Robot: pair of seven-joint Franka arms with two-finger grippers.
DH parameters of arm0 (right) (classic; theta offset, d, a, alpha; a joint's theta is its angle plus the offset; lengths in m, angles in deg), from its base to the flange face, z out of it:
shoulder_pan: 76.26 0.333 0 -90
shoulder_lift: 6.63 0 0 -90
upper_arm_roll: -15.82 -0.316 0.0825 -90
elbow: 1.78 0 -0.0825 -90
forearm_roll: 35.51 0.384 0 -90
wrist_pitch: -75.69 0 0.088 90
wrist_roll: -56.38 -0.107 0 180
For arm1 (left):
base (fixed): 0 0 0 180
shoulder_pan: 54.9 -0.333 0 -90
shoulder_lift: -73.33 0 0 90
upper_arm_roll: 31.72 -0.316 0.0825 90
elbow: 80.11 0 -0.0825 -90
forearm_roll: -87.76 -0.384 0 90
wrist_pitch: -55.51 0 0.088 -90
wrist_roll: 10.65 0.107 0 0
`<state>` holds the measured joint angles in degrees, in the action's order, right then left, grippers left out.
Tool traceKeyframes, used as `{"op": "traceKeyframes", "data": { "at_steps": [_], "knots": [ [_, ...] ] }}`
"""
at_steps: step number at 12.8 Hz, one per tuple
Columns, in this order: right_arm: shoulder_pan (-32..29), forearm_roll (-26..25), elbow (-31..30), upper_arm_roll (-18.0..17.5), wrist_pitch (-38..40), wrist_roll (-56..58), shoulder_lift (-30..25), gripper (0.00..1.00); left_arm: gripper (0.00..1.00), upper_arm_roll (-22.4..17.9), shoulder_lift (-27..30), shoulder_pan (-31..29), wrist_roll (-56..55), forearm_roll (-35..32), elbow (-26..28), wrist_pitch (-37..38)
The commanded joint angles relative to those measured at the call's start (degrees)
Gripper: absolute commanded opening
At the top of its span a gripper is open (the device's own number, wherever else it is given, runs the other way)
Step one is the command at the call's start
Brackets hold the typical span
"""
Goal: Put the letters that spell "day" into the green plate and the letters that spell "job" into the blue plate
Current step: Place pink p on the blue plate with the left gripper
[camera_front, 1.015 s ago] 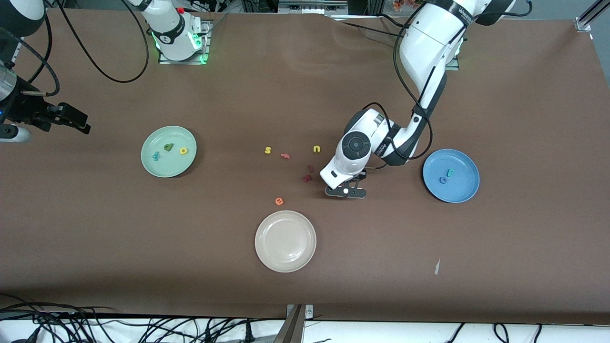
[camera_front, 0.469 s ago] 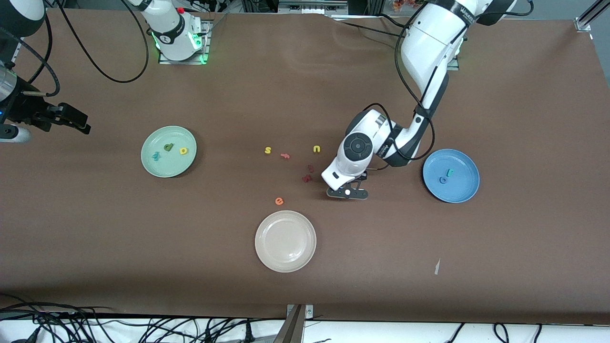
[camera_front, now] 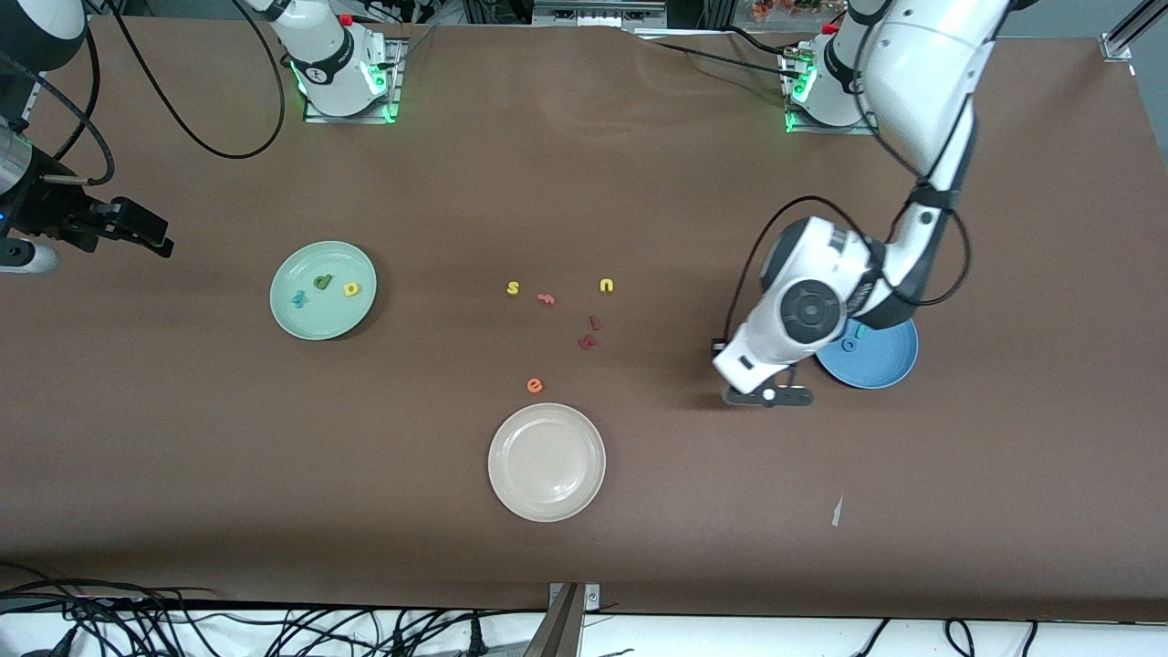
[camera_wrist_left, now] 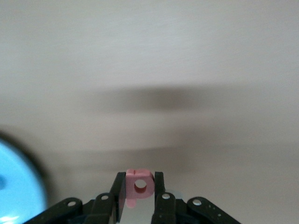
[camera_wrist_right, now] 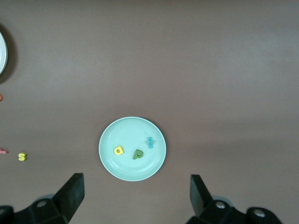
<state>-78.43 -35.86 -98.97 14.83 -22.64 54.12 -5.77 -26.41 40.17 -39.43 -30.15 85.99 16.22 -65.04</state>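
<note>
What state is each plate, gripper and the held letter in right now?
Round mint-green plate: holds three letters.
Round mid-blue plate: holds letters, partly hidden by the left arm.
Round cream-white plate: empty.
Left gripper: fingers shut on the coral-red "b" letter, beside the blue plate.
Right gripper: open, waiting to the left of the green plate.

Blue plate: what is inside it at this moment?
In the blue plate, a blue ring "o" shows, with a sliver of teal beside it. The left arm covers much of the plate, so anything else there is hidden.
</note>
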Motion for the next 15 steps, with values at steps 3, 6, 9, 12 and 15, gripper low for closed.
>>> {"op": "traceKeyframes", "data": {
  "at_steps": [3, 6, 9, 12, 15],
  "knots": [
    [-0.7, 1.0, 1.3, -0.5, 0.9, -0.5, 0.5, 1.00, 0.00, 0.3, 8.4, -6.8, 3.4, -4.3, 14.1, -4.1],
    [-0.7, 1.0, 1.3, -0.5, 0.9, -0.5, 0.5, 1.00, 0.00, 0.4, 8.4, -10.7, 4.3, -7.4, 14.9, -3.6],
    [-0.7, 1.0, 1.3, -0.5, 0.8, -0.4, 0.5, 1.00, 0.89, 0.4, 7.6, -15.9, 7.9, -7.3, 14.9, -3.4],
    [-0.7, 1.0, 1.3, -0.5, 0.9, -0.5, 0.5, 1.00, 1.00, 0.3, 7.7, -17.4, 7.6, -7.2, 11.5, 0.2],
    [-0.7, 1.0, 1.3, -0.5, 0.9, -0.5, 0.5, 1.00, 1.00, 0.3, 7.8, -17.7, 7.5, -6.9, 0.6, 14.3]
  ]
}}
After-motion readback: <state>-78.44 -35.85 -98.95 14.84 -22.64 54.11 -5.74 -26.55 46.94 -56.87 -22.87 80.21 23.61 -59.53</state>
